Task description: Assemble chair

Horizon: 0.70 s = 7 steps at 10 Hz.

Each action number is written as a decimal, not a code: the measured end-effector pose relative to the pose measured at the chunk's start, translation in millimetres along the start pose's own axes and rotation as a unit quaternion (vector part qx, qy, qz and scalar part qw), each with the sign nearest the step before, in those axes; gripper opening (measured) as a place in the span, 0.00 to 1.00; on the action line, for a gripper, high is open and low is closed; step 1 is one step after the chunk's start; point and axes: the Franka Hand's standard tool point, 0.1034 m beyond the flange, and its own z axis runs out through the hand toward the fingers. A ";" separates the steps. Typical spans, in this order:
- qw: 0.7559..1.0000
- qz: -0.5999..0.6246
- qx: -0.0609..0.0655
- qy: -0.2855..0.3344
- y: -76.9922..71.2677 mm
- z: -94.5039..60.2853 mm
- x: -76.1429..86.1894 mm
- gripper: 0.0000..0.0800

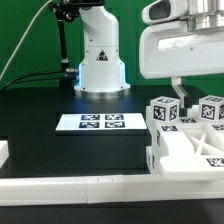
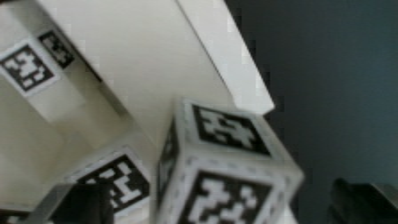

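Nearest the camera: a low white rim wall runs along the front edge of the black table in the exterior view.
Containers: the only enclosure is that rim wall; the chair parts sit pushed into its corner on the exterior view's right.
Chair: the chair, partly built, matte white and blocky, stands on the table on the exterior view's right, inside the corner of the rim wall.
Chair parts: a flat slab lies low in front; square legs rise behind it, each end carrying black-and-white square tags.
Wrist view: one tagged square leg fills the foreground, with a white slab face behind it and dark table beyond.
Gripper: the gripper hangs just above the upright legs, under the arm's white wrist housing.
Jaws: spread wide, dark fingertips either side of the leg end, not closed on it.
Marker board: the marker board lies flat mid-table, well apart from the chair.
Robot base: the white base stands at the back.
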 end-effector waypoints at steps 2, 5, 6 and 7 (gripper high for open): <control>0.998 -0.059 0.004 0.018 -9.1 -3.1 -7.0 0.80; 0.984 -0.177 -0.007 0.016 -4.0 -1.5 -6.1 0.81; 0.965 -0.262 -0.019 0.015 -5.8 -4.5 -2.3 0.81; 0.935 -0.354 -0.031 0.001 -6.9 -4.6 0.9 0.81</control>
